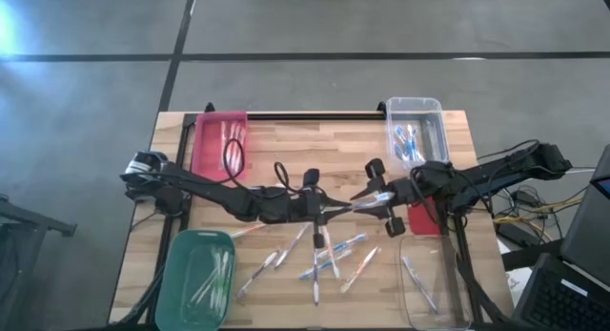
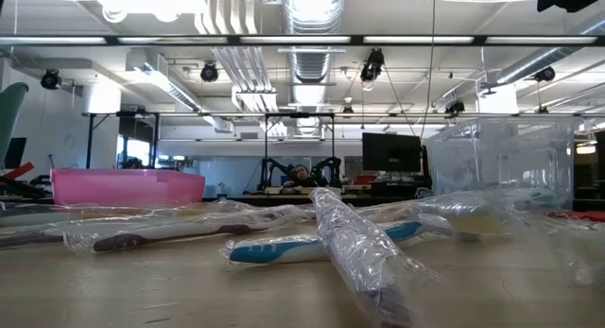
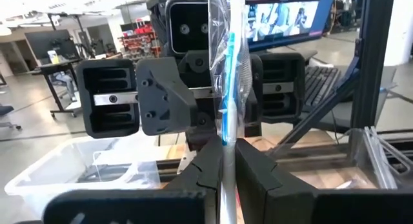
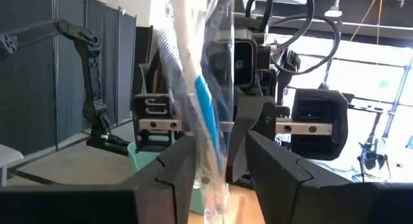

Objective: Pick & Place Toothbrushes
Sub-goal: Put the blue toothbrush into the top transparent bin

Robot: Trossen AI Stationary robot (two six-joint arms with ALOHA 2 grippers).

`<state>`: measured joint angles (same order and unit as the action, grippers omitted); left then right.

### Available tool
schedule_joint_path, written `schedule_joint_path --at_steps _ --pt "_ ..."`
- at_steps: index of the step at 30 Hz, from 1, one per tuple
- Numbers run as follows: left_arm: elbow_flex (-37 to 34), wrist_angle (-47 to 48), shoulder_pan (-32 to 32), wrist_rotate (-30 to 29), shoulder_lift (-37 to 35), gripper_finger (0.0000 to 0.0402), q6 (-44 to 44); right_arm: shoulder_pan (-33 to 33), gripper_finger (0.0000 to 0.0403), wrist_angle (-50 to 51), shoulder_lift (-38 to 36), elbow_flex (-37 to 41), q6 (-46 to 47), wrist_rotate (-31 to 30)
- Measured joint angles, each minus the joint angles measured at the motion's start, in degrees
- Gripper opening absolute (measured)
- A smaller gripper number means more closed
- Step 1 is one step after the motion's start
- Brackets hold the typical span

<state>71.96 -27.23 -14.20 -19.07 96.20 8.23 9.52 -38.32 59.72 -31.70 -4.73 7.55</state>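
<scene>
A wrapped blue-and-white toothbrush (image 1: pixel 355 206) is held above the table's middle, between the two arms. It is pinched by the closed left gripper (image 1: pixel 324 212) at one end, while the right gripper's (image 1: pixel 383 199) fingers (image 4: pixel 277 166) are set narrowly around the other end.

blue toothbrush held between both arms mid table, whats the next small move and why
Probably the right gripper should finish closing before the left gripper lets go: the wrapped blue toothbrush is pinched in the left fingers, while the right fingers merely flank it.
</scene>
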Motion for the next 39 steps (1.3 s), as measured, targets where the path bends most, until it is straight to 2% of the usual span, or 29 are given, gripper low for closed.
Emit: schedule_joint_path --at_steps 21,27,39 --pt "-0.03 -0.27 0.33 -0.02 0.26 0.0028 0.22 -0.02 0.0029 0.32 0.0 0.11 -1.68 -0.17" --pt "-0.04 -0.23 0.33 0.0 0.31 0.0034 -0.49 -0.02 0.0027 0.39 0.0 0.11 -1.51 -0.19" --pt "-0.11 0.52 0.22 -0.06 0.12 0.0093 -0.27 -0.02 0.0025 1.43 0.0 0.11 -1.09 -0.13"
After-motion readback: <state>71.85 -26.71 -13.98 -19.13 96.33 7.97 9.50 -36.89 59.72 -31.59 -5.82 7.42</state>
